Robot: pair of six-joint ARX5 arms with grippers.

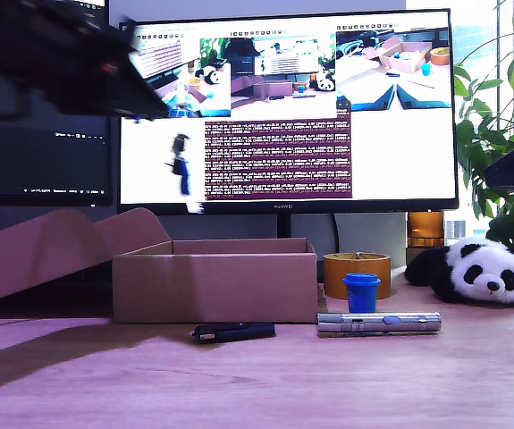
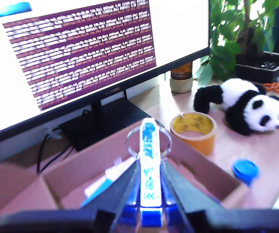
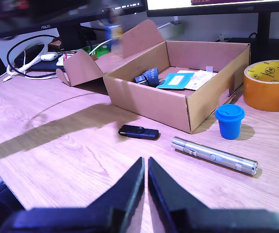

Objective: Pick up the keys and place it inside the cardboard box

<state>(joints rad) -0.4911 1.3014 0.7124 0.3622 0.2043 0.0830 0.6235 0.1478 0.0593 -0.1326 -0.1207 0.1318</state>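
Exterior view: an arm blurs across the upper left, and a dark blurred shape that may be the keys (image 1: 181,165) hangs in front of the monitor (image 1: 283,107), above the left part of the cardboard box (image 1: 214,286). The box sits open on the worktop (image 1: 328,384), one flap (image 1: 42,250) folded out to the view's left. In front of it lie a black stick gadget (image 1: 234,332) and a silver flashlight (image 1: 379,323); a blue cap (image 1: 361,292), a tape roll (image 1: 357,273) and a toy panda (image 1: 476,271) stand to the right. The monitor bezel reads HUAWEI. First wrist view: my first pincer (image 2: 150,182) is clamped on the keys (image 2: 148,170), the blue-and-white fob upright between the jaws, the ring (image 2: 149,141) poking out at the tip. The box interior (image 2: 95,179) lies directly below and beyond, with papers in it. The terminal text on screen is too blurred to read. Second wrist view: my second pincer (image 3: 145,170) has its jaws together, holding nothing, over bare worktop near the gadget (image 3: 139,131) and flashlight (image 3: 214,155). The box (image 3: 178,82) holds blue packets and papers; the tape roll (image 3: 269,85) carries small print I cannot read; a far monitor reads ASUS. Judgement: the carry looks nearly complete. Best to centre the fob well inside the box walls, lower it close to the contents, then part the jaws, so the ring does not snag or bounce out.
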